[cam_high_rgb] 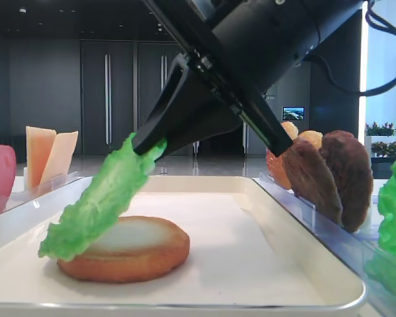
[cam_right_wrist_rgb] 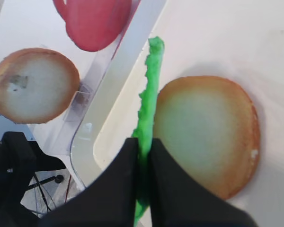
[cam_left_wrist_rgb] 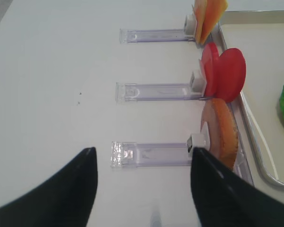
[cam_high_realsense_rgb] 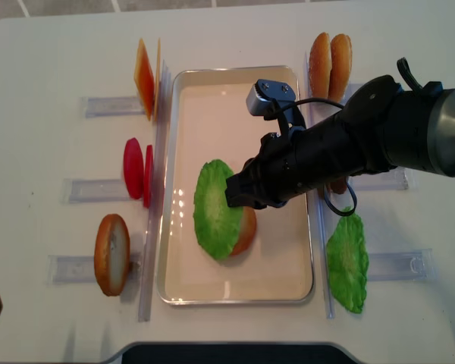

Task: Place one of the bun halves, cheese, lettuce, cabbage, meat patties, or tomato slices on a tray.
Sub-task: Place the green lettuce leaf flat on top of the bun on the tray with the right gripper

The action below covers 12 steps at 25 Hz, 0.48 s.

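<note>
Here the right end effector [cam_high_rgb: 148,144] pinches the lettuce [cam_high_rgb: 99,201] by its upper edge.
The leaf slopes down-left from it onto the bun half [cam_high_rgb: 129,247] in the tray [cam_high_rgb: 251,277]; the left end effector [cam_left_wrist_rgb: 142,175] hangs wide over the worktop, farther off.

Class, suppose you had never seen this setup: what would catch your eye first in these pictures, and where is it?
First, the bright green lettuce pinched in the black right gripper, draped over the bun half lying flat on the white tray. Next, the red tomato slices standing in a rack left of the tray, and the dark meat patties on its right.
</note>
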Each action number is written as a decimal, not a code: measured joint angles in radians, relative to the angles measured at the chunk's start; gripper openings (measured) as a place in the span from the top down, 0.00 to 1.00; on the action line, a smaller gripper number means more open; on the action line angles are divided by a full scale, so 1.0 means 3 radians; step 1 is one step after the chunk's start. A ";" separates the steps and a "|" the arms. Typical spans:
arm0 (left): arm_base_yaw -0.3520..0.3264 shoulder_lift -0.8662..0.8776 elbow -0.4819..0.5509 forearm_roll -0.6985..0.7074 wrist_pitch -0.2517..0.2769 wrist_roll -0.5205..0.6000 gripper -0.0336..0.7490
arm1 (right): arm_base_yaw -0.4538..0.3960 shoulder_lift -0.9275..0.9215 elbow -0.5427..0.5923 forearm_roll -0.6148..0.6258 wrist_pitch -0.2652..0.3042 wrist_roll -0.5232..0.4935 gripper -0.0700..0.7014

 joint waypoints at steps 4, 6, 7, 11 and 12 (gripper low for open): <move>0.0000 0.0000 0.0000 0.0000 0.0000 0.0000 0.36 | 0.0000 0.0000 0.0000 -0.0262 -0.0072 0.0200 0.80; 0.0000 0.0000 0.0000 0.0000 0.0000 0.0000 0.36 | 0.0000 0.0000 0.0000 -0.0293 -0.0083 0.0224 0.72; 0.0000 0.0000 0.0000 0.0000 0.0000 0.0000 0.36 | 0.0000 0.0000 0.0000 -0.0301 -0.0085 0.0232 0.66; 0.0000 0.0000 0.0000 0.0000 0.0000 0.0000 0.36 | 0.0000 0.0000 0.0000 -0.0353 -0.0085 0.0243 0.38; 0.0000 0.0000 0.0000 0.0000 0.0000 0.0000 0.36 | 0.0000 -0.0003 0.0000 -0.0365 -0.0093 0.0243 0.31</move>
